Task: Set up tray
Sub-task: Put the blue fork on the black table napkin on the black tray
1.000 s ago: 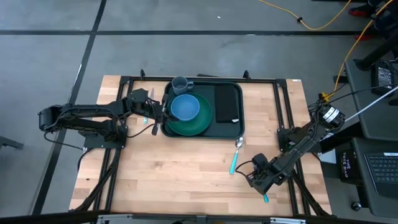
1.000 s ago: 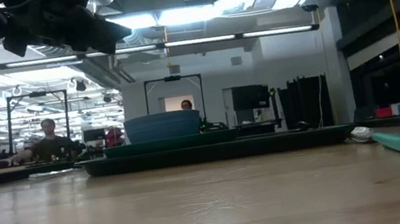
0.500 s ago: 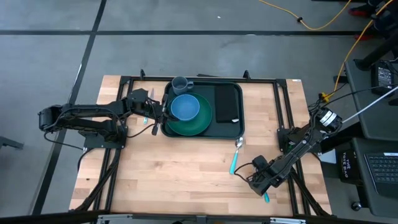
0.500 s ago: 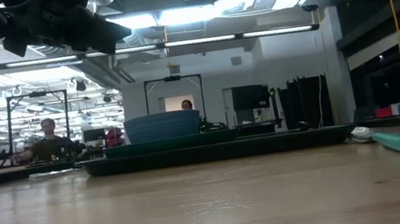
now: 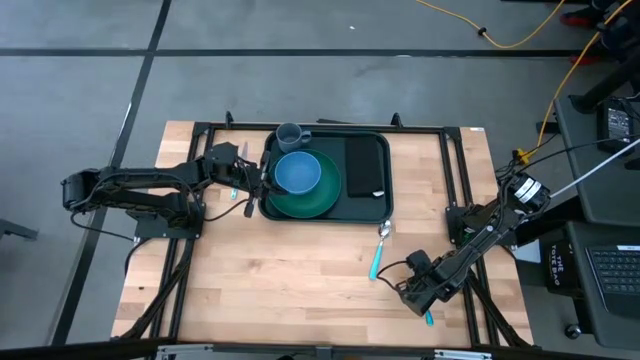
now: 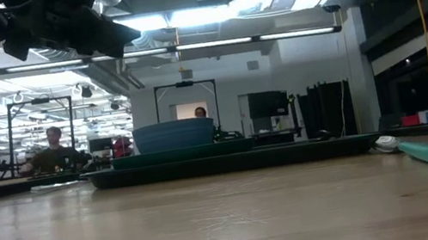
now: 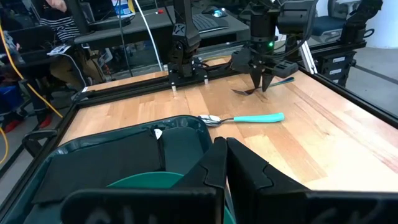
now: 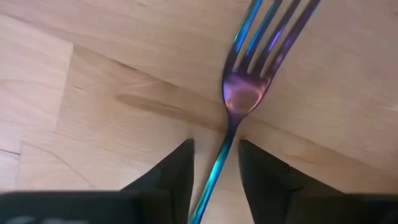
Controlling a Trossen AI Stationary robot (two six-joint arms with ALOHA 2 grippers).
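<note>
The dark green tray (image 5: 370,207) lies on the far middle of the table. It carries a round green plate (image 5: 318,203) with a blue bowl (image 5: 297,172), a grey cup (image 5: 290,135) and a black napkin (image 5: 366,165). My left gripper (image 5: 250,187) hovers shut over the tray's left edge (image 7: 93,144), touching nothing I can see. My right gripper (image 5: 415,290) is low at the table's near right, closing on an iridescent fork (image 8: 239,93). A teal-handled spoon (image 5: 378,255) lies flat on the wood just off the tray's near right corner. My right gripper (image 8: 216,144) has the fork's handle (image 8: 217,165) between its two fingers (image 8: 177,171), which lie along it, a little behind the tines. It comes at the fork from above, straight down. The fork lies flat on the wood.
Black frame rails (image 5: 455,170) run along the table's far, left and right sides. Bare wood (image 5: 280,280) fills the near half between the arms. Across the room beyond the table a person (image 6: 54,151) sits at a desk.
My right arm has shifted slightly toward the table's near edge and left, fork not yet gripped. The left arm, the tray and the spoon have kept still.
</note>
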